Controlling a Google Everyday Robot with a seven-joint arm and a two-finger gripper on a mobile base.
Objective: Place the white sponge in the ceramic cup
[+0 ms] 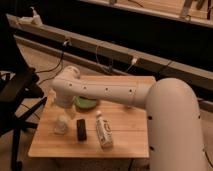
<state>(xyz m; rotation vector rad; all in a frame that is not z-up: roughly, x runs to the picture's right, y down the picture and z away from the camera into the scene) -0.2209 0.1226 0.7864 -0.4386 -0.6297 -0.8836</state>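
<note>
A small whitish tapered object, which I take for the white sponge, stands at the front left of the wooden table. My white arm reaches in from the right, and its rounded end hangs over the table's left side. My gripper points down from that end, just above the sponge, mostly hidden by the arm. I cannot make out the ceramic cup clearly; it may be mostly hidden behind the arm.
A green bowl sits behind the arm at mid-table. A black bar lies right of the sponge, and a white labelled bottle lies right of that. A black office chair stands close on the left.
</note>
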